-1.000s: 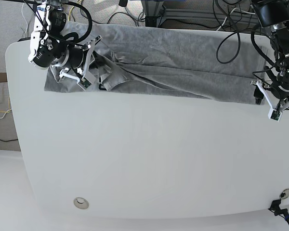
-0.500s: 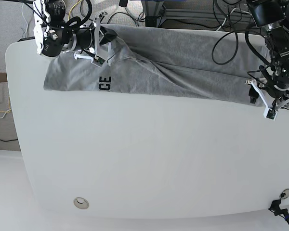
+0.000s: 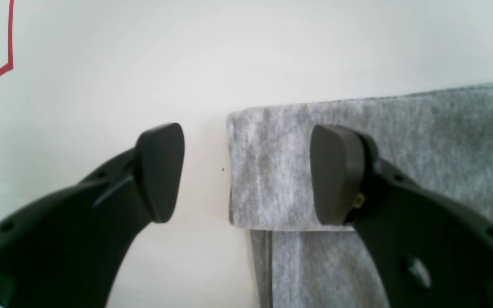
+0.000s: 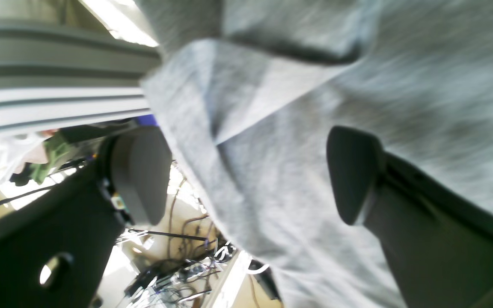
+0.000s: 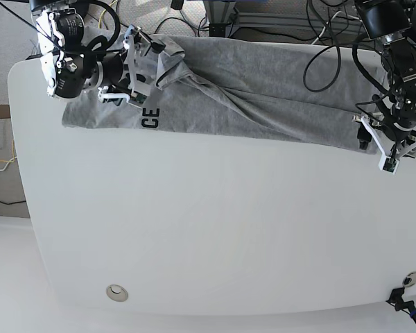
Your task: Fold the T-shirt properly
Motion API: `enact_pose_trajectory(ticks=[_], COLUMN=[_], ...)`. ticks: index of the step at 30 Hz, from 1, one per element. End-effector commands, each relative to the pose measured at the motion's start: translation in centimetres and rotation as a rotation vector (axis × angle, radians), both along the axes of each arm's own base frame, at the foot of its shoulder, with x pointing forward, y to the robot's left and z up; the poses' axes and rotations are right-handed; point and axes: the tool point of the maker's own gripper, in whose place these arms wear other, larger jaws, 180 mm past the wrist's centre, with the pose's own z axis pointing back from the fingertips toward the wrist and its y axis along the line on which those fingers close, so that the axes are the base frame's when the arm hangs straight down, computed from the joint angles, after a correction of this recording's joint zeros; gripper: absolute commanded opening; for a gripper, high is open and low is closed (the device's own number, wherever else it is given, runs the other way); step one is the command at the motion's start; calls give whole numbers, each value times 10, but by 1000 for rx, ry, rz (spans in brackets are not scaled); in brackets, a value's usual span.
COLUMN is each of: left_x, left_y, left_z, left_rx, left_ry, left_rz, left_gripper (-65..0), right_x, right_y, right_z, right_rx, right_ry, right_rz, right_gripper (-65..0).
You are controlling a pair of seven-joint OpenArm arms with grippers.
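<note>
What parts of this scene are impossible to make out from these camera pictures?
- Lettering on the T-shirt: the base view shows only "CE"; folds cover the rest.
- Right gripper: the right wrist view is blurred, so whether cloth still touches a finger is unclear.
- Shirt's far edge: in the base view it hangs past the table.
- Left gripper: open over the shirt's corner in the left wrist view; contact is unclear.

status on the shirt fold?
Both grippers open: left gripper straddles the T-shirt corner, right gripper loose around a raised fold. Nothing in the way.
</note>
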Motion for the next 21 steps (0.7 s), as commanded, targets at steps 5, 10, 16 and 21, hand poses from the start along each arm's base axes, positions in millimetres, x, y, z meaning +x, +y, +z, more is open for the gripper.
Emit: enact_pose_trajectory(ticks=[5, 10, 16, 21], left_x=[9, 8, 8, 8], left_y=[4, 5, 5, 5], left_z=[14, 15, 14, 15], left_rx=[14, 18, 18, 18], left_ry=[-46, -44, -43, -44], left_rz=[-4, -5, -5, -5], left_gripper=[-216, -216, -216, -216], right_x=[52, 52, 48, 19], right_y=[4, 3, 20, 50], right_z=[18, -9, -6, 10], right_rx=[63, 20, 58, 218], right_ry=[-118, -58, -64, -12], right_rz=[-105, -164, -162, -143], right_gripper=[-177, -177, -180, -180])
